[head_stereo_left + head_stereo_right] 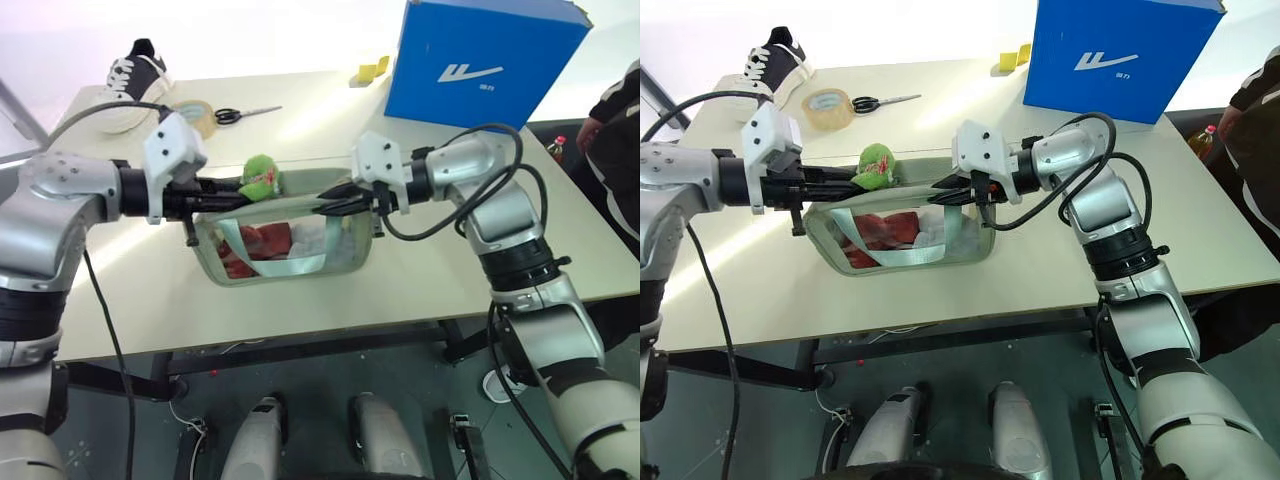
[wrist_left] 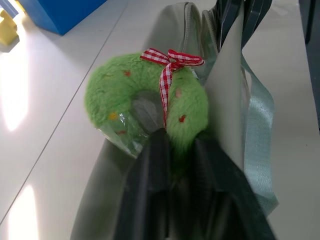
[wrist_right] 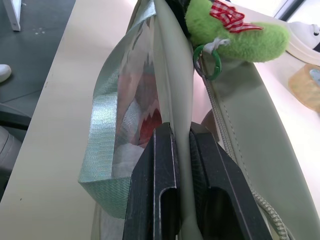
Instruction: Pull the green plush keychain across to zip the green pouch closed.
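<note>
On the pale tabletop (image 1: 420,270) right before me sits the green pouch (image 1: 285,245), its clear side showing red and white contents and a pale strap (image 1: 902,255) looped across the front. My left gripper (image 1: 232,195) reaches in level from the left end of the pouch, and its two black fingers (image 2: 150,180) pinch the lower edge of the green plush keychain (image 1: 261,177), a fuzzy ring with small coloured specks and a red-and-white checked bow (image 2: 170,62); the keychain sits on top of the pouch toward its left end, hung from a green ring (image 3: 210,62) at the zipper. My right gripper (image 1: 335,203) comes in from the opposite side, its fingers (image 3: 162,190) clamped narrow on the pale top edge of the pouch beside the zipper track. Behind the pouch, well apart, lie a roll of yellowish tape (image 1: 827,106), black-handled scissors (image 1: 880,101) and a black-and-white sneaker (image 1: 130,85). At the far right stands a big blue box (image 1: 480,65) with a white swoosh-like logo (image 1: 468,72); small characters beside it are too tiny for me to read.
</note>
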Available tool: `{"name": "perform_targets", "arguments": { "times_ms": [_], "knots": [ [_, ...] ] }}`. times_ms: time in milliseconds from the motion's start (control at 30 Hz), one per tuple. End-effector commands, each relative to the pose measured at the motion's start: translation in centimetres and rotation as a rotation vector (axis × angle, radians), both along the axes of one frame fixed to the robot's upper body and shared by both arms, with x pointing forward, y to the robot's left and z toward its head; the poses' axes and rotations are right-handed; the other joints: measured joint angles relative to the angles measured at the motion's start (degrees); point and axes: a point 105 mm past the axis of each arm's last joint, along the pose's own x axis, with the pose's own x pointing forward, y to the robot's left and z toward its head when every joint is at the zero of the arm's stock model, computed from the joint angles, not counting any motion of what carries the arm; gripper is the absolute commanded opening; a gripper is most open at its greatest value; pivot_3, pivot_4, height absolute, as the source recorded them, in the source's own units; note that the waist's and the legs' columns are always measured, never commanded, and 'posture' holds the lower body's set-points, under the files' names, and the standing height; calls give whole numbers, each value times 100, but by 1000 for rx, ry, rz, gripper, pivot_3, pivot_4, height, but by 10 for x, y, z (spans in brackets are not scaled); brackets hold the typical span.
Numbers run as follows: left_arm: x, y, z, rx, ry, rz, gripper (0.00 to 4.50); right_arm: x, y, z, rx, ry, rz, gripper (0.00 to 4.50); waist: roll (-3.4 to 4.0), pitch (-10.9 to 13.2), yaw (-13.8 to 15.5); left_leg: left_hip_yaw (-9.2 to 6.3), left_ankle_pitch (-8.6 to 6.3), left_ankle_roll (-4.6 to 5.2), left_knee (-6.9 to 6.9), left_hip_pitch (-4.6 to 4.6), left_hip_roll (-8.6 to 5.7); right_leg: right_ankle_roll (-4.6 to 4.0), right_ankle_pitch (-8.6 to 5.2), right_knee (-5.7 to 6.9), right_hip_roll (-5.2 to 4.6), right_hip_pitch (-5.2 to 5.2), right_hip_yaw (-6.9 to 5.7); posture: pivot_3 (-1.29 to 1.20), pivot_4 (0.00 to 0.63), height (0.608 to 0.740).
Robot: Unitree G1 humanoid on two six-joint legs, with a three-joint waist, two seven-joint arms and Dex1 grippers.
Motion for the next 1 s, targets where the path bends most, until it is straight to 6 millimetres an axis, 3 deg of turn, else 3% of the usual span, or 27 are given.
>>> {"name": "perform_targets", "arguments": {
  "times_ms": [33,100,333,567,733,833,1000],
  "knots": [
    [3,10,22,-7,-74,44,2591,-1,1,19,38,-61,7,0,0,0,1,0,0,0,0,0,0,0,0,0,0,0,0,0,150,740],
    [3,16,32,-20,-88,75,3522,0,1,20,38,-61,7,0,0,0,1,0,0,0,0,0,0,0,0,1,0,0,0,0,150,740],
    [-13,33,45,-56,-51,113,3522,1,2,20,37,-66,9,0,0,0,-10,0,0,0,-2,0,1,1,0,1,1,-2,0,0,150,740],
    [-42,35,15,-7,89,96,3522,3,1,22,35,-72,8,0,0,0,-6,0,0,0,-1,0,1,0,0,1,0,-1,0,0,150,740],
    [-29,50,-7,80,64,177,3522,3,3,21,31,-73,16,0,0,0,20,-1,0,0,-1,1,1,-2,-1,0,0,0,0,0,150,740],
    [-23,53,-15,92,65,186,2653,2,4,21,28,-70,24,0,0,0,22,0,0,0,-1,0,1,-3,-1,-1,-1,0,1,0,150,740],
    [-14,54,-20,45,67,195,21,1,5,23,30,-69,25,0,0,0,27,0,0,0,-1,0,1,-3,-1,-2,0,-1,0,0,150,740]
  ]
}}
